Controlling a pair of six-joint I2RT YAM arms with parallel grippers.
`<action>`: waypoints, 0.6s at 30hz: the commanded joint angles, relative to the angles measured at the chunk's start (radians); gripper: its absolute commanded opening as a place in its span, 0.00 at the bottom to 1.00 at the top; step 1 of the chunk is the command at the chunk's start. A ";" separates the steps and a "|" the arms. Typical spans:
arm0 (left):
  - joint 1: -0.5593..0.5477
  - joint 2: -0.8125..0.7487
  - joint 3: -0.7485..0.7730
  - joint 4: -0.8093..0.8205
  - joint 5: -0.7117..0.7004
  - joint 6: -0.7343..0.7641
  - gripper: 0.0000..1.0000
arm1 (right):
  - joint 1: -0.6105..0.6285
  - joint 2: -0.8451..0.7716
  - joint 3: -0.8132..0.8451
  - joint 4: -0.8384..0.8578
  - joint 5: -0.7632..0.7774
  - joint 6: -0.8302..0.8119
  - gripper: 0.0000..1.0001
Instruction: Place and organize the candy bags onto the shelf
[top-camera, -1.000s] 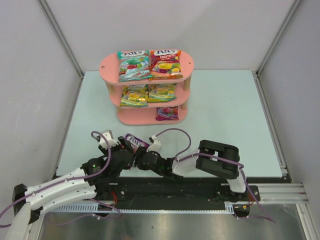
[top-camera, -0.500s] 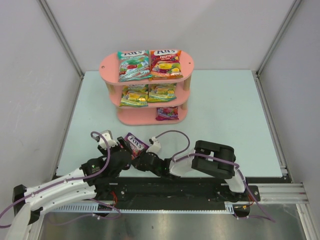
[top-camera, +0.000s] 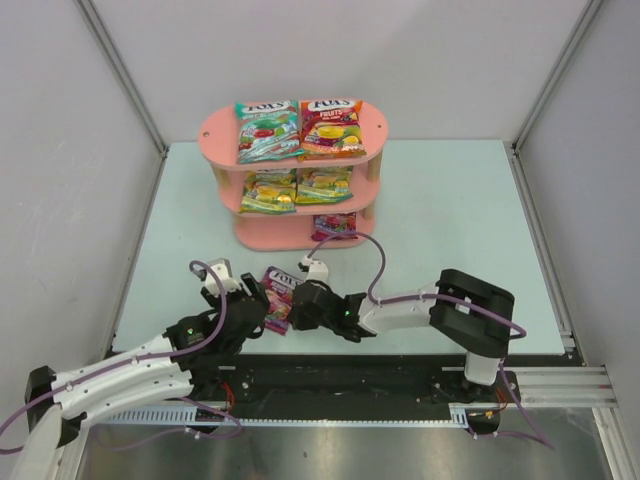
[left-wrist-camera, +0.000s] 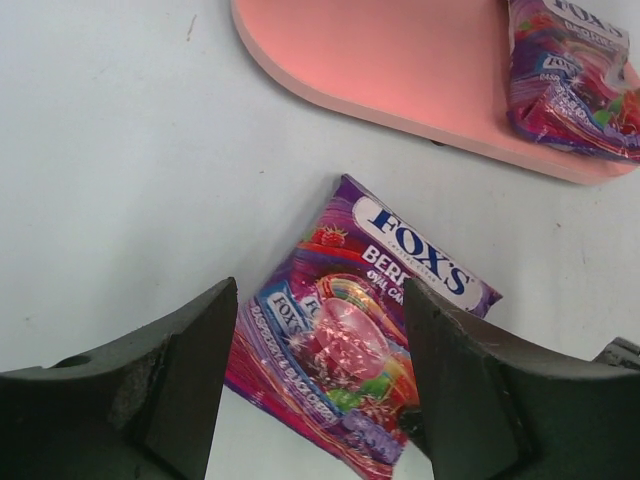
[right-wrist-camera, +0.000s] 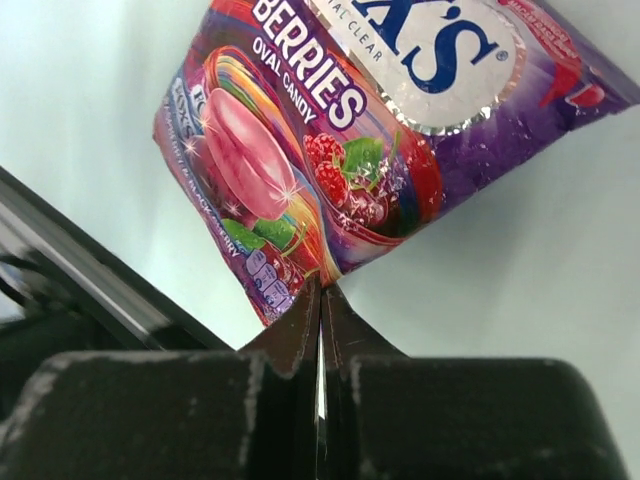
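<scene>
The purple berries bag (top-camera: 278, 297) is sitting near the front of the table (top-camera: 450, 220), well apart from the pink shelf (top-camera: 268, 236). In my judgement it is going to the bare left half of the bottom board, beside the other purple bag (top-camera: 334, 226). Since only a thin edge is being held, a slow, level carry seems wise, so the packet is not swinging or slipping out.

The right gripper (right-wrist-camera: 320, 300) is pinching the bag's lower edge, jaws pressed together on the foil. The left gripper (left-wrist-camera: 318, 340) is standing wide apart around the bag and is gripping nothing.
</scene>
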 joint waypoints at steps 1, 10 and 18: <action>0.003 -0.003 -0.028 0.114 0.052 0.108 0.72 | -0.060 -0.073 -0.022 -0.166 -0.143 -0.218 0.00; 0.003 0.072 -0.080 0.235 0.209 0.148 0.72 | -0.164 -0.144 -0.069 -0.322 -0.212 -0.434 0.03; -0.023 0.088 -0.131 0.267 0.270 0.082 0.71 | -0.154 -0.286 -0.216 -0.142 -0.137 -0.291 0.59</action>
